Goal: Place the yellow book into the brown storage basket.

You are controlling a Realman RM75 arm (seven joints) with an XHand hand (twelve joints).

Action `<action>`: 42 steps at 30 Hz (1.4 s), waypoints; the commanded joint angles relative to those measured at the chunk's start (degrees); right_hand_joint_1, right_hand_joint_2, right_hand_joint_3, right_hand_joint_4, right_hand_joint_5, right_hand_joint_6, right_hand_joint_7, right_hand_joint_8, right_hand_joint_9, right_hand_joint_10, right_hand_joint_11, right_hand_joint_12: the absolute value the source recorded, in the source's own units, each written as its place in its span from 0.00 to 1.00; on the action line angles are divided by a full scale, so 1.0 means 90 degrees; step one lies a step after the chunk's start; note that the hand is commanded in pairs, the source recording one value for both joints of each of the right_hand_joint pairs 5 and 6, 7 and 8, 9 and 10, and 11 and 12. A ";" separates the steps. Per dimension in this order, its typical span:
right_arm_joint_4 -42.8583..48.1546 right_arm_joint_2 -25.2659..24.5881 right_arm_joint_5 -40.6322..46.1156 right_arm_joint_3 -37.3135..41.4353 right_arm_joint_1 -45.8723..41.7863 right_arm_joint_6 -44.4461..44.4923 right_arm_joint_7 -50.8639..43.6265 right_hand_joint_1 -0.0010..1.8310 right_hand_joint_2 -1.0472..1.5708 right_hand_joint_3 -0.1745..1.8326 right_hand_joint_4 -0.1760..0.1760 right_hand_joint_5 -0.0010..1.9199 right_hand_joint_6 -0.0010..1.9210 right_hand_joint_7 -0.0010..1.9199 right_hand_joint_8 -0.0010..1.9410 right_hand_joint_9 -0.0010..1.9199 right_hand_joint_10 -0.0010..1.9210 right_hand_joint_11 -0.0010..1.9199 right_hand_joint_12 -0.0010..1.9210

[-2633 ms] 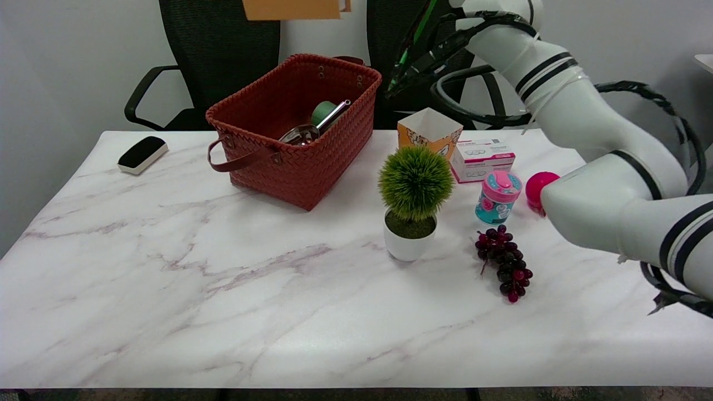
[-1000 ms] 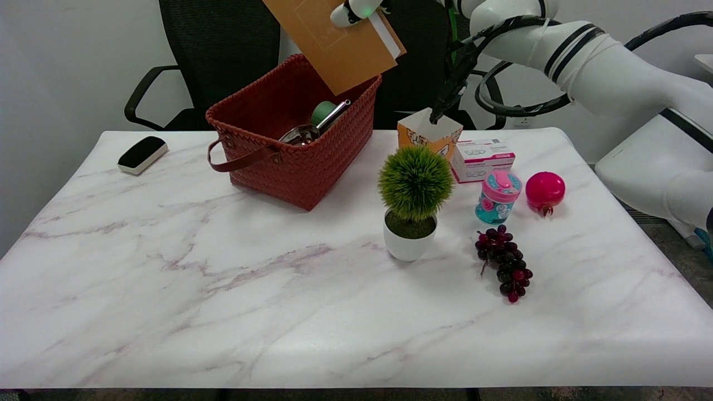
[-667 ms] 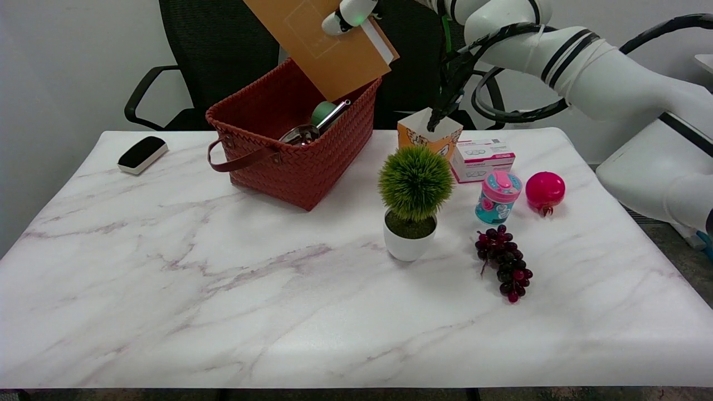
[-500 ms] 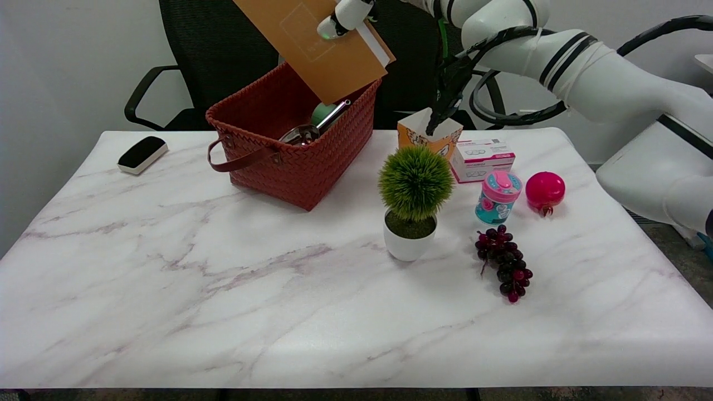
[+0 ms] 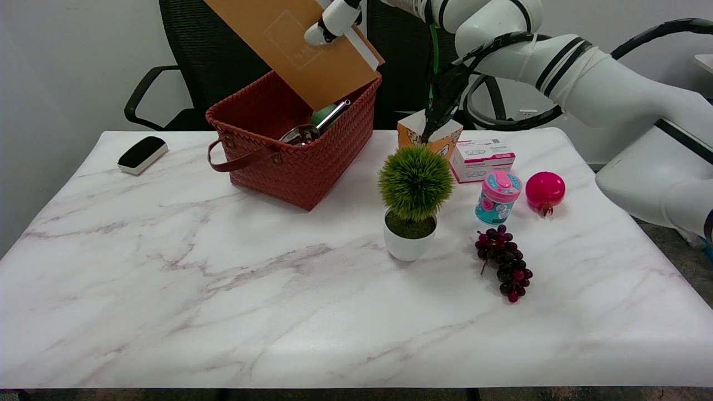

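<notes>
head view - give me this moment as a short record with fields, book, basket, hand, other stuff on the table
book: yellow book, tilted, held in the air, its lower corner over the basket opening
basket: brown storage basket at the table's far side, a metal ladle and a green object inside
hand: right hand grips the book near its upper edge
table items: potted plant, grapes, pink-lidded cup, pink ball, white box, orange carton, black eraser
task status: book not yet in the basket
</notes>
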 commanded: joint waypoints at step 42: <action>0.0873 0.0090 0.0231 -0.0047 -0.0533 -0.0075 -0.0040 0.68 0.45 0.71 0.50 0.43 0.43 0.44 0.43 0.24 0.24 0.32 0.32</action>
